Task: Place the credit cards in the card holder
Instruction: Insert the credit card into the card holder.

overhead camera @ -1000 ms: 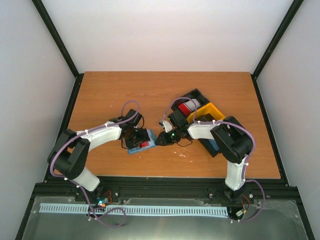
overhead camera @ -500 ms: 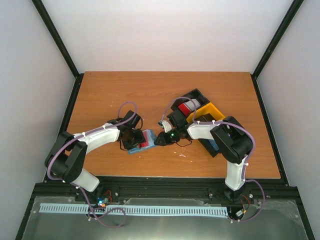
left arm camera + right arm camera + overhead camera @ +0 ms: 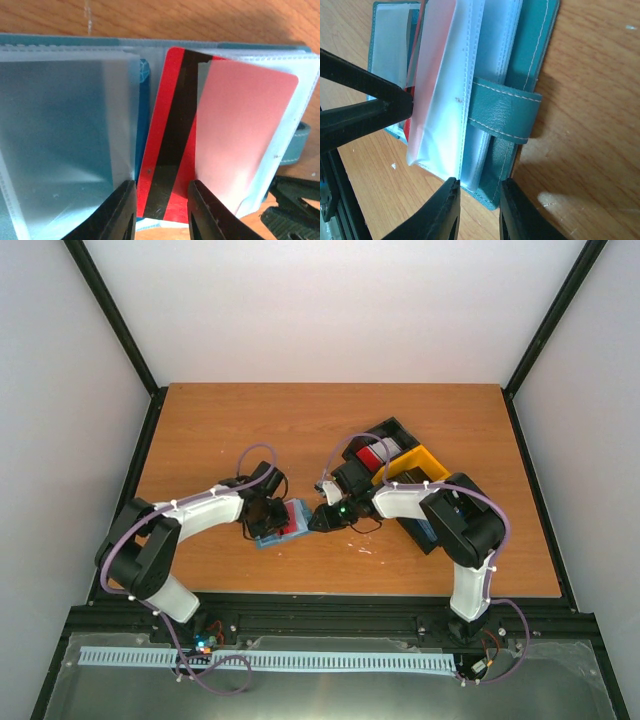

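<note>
I am working in a robotics lab cell, not a home or a shop. The table (image 3: 250, 420) has a plain wooden top, boxed in by blank white walls (image 3: 330, 310) behind it and at both sides. Black frame struts (image 3: 112, 320) run up from its far corners. At its near edge a black rail (image 3: 330, 610) carries the left arm (image 3: 195, 512) and the right arm (image 3: 405, 502), both white-shelled, with purple cables (image 3: 256, 450) looped along them. Nearer than the rail lie a white slotted cable duct (image 3: 270, 661) and a small lit circuit board (image 3: 203, 645) beside sheet metal (image 3: 560, 680). Cameras ride the wrists — I look past the left gripper (image 3: 160, 212) and the right gripper (image 3: 477, 207) down onto the table.
</note>
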Available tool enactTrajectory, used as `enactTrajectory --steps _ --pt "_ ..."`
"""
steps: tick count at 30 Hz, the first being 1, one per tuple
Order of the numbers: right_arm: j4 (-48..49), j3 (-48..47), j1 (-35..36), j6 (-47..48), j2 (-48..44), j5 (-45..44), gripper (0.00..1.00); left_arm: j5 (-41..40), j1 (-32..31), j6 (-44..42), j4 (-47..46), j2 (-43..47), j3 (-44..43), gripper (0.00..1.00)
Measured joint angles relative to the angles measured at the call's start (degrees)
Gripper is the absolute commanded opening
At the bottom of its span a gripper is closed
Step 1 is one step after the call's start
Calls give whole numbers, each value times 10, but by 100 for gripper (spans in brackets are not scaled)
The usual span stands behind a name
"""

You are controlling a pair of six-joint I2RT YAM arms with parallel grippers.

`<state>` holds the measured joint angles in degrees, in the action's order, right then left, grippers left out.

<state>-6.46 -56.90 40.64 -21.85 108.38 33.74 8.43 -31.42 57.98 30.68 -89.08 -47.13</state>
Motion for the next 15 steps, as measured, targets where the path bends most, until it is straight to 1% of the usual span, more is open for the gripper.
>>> enactTrajectory --steps 8,12,15 --pt "-15 -9 5 3 0 -12 24 -59 -19 7 46 -26 -37 28" --pt "-16 -9 6 4 0 -16 23 -94 -25 12 69 -28 -44 29" --pt "-18 -11 7 5 0 -18 23 -106 -25 13 75 -28 -46 29"
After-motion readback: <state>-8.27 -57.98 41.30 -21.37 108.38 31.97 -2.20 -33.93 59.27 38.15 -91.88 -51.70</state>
